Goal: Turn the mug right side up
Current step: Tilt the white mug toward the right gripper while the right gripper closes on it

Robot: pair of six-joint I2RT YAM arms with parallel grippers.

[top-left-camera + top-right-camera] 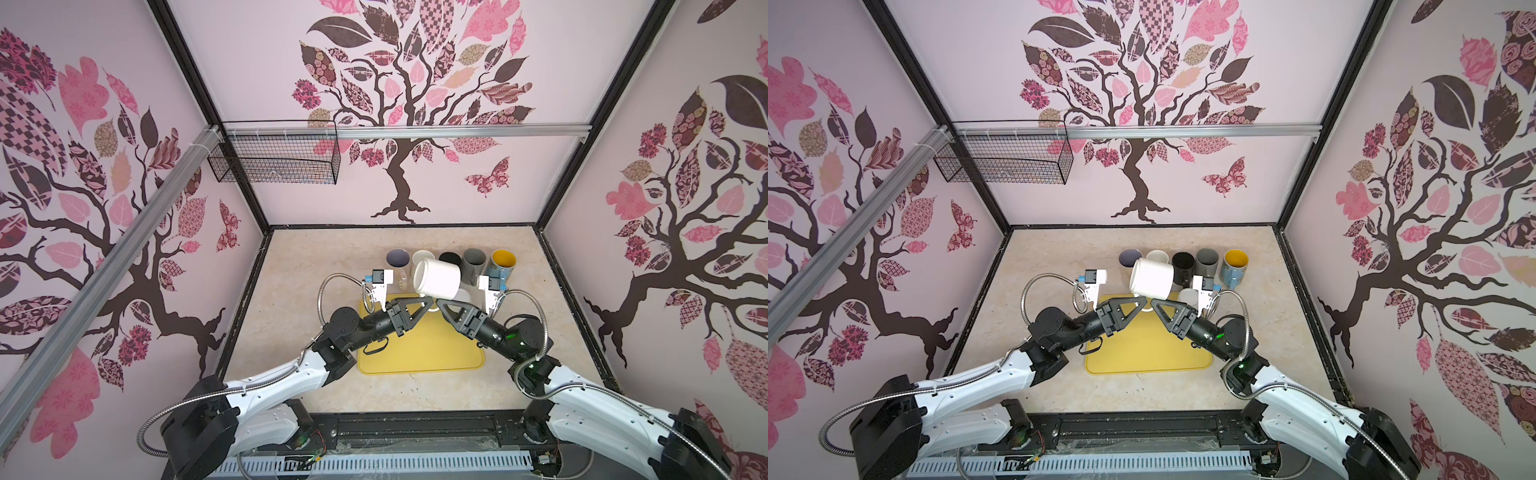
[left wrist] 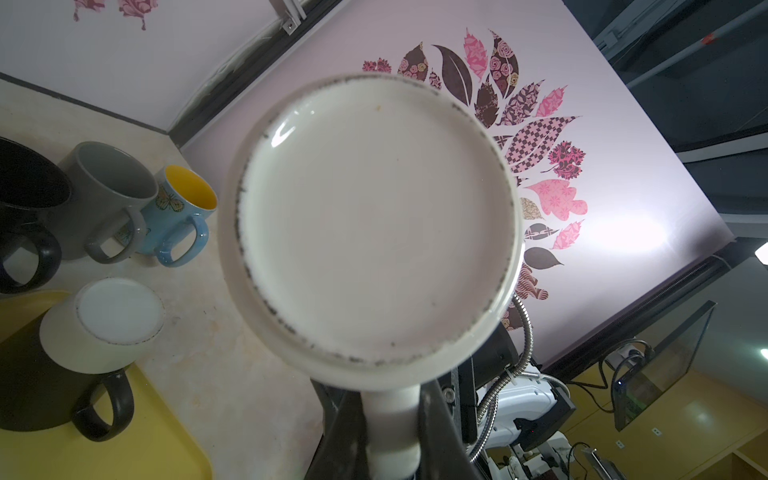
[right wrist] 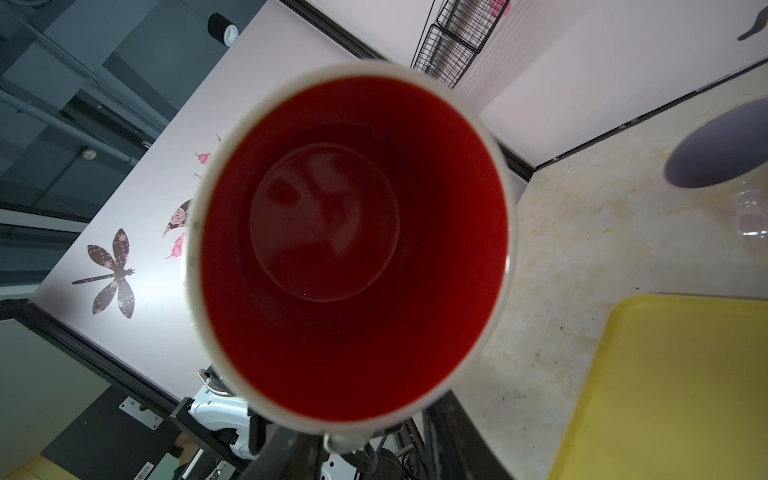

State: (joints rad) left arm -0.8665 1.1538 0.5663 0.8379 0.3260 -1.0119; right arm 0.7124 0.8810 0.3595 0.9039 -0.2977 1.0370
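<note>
1. My left jaws were clenched on the handle of the mug. In the left wrist view the white loop sat pinched between them.
2. My right jaws met that same handle from the opposite side, nearly tip to tip with the left ones. A stub of it showed between them in the right wrist view. Whether they gripped it or only bracketed it, I could not tell.
3. The mug hung in the air just beyond both pairs of jaws, clear of the worktop. Its handle pointed back toward them.
4. Its long axis lay close to level and ran crosswise. The flat base faced the left jaws' side and the red mouth faced the right jaws' side.
5. I judged the coming move to hinge on that axis, because the mouth end had to swing up and the base down. Neither arm was nearer, but only the left hold was sure.
6. Below the jaws lay the yellow tray. A dark mug with a white base end stood base-up just past the right jaws. Beyond the held mug stood a row of upright mugs.
</note>
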